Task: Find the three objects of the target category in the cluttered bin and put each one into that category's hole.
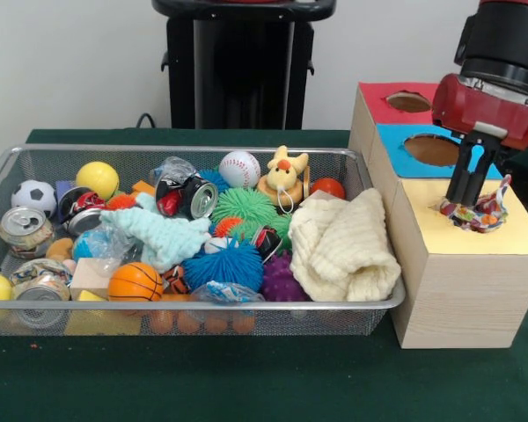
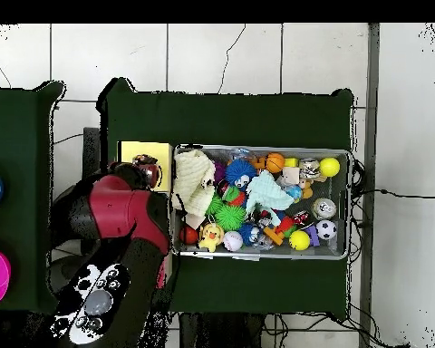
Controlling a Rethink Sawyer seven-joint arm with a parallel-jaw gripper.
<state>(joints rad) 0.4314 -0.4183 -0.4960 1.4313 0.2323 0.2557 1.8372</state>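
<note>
1. Front view: a crumpled, colourful wrapper (image 1: 477, 211) sits on the yellow section (image 1: 475, 239) of the wooden box (image 1: 449, 290).
2. The gripper (image 1: 469, 204) pinches the wrapper, fingers narrow.
3. Beyond lie blue (image 1: 396, 151) and red (image 1: 378, 105) sections with holes.
4. Left, the wire bin (image 1: 383, 294) holds balls, cans and cloths.

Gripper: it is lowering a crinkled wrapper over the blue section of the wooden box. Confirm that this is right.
Not quite. In the front view the gripper holds the crinkled wrapper over the yellow section of the wooden box, not the blue one.
</note>
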